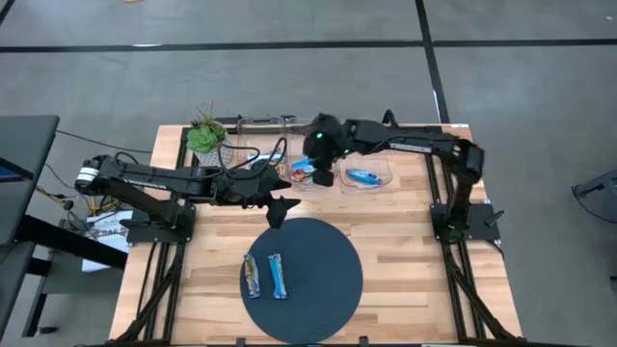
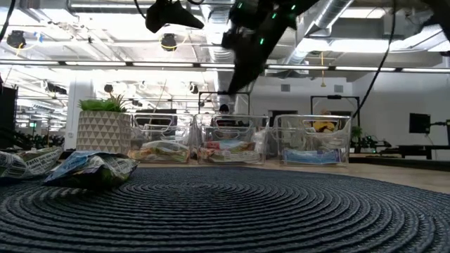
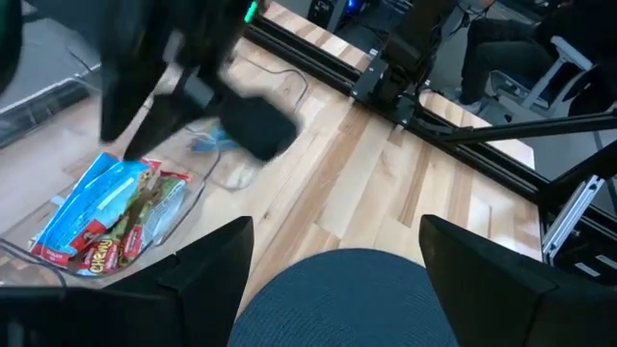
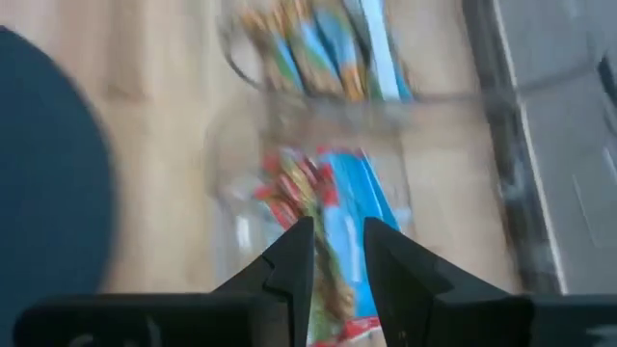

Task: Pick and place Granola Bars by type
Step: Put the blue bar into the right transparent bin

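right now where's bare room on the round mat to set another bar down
The mat's right half is bare, from the two granola bars at its left edge across to the wood. The back is crowded: clear bins, plant, right gripper over the middle bin, left gripper at the mat's rim.

Surface (image 1: pixel 405 241): pale wood planks, smooth, low sheen, visible grain. Mat (image 1: pixel 323 280): dark woven cord in coiled rings, matt, ribbed. Bins (image 2: pixel 313 140) along the far edge: clear hard plastic, glossy, catching glare. Bars (image 1: pixel 277 277): crinkled foil-like wrappers, shiny. Pot (image 2: pixel 103 131): matt, with a faceted triangle pattern. Arms (image 1: pixel 415 145): black, matt. Frame rails (image 1: pixel 453 280) on the surface: black metal. Floor (image 1: pixel 289 77): grey, dull.
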You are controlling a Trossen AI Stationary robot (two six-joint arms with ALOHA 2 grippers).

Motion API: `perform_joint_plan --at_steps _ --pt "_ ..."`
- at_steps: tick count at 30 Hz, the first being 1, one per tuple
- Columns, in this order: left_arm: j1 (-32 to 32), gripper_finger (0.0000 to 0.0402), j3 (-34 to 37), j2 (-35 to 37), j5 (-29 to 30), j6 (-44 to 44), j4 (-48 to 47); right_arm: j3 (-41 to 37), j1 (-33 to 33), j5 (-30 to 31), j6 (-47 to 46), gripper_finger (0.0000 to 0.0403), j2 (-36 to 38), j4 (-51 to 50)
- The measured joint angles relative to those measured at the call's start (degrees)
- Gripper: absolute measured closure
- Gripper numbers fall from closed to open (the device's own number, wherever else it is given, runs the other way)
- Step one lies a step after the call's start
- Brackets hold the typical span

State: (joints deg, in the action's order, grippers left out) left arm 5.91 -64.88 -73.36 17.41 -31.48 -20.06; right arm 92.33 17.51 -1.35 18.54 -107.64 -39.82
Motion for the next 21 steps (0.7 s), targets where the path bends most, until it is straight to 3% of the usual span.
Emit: perform_joint_plan --at_steps 4,10,21 --pt "-0.01 0.0112 0.0 0.0 0.91 0.02 0.05 -0.06 0.25 -4.37 -1.24 0.0316 5.59 0.47" --pt "-0.01 0.0112 0.0 0.0 1.15 0.02 0.07 -5.39 -1.52 -4.74 -2.87 0.0316 15.99 4.74" --pt "-0.02 0.0112 0.0 -0.02 1.29 0.09 0.05 -29.43 -5.66 -4.81 -11.99 0.0316 38.0 14.51"
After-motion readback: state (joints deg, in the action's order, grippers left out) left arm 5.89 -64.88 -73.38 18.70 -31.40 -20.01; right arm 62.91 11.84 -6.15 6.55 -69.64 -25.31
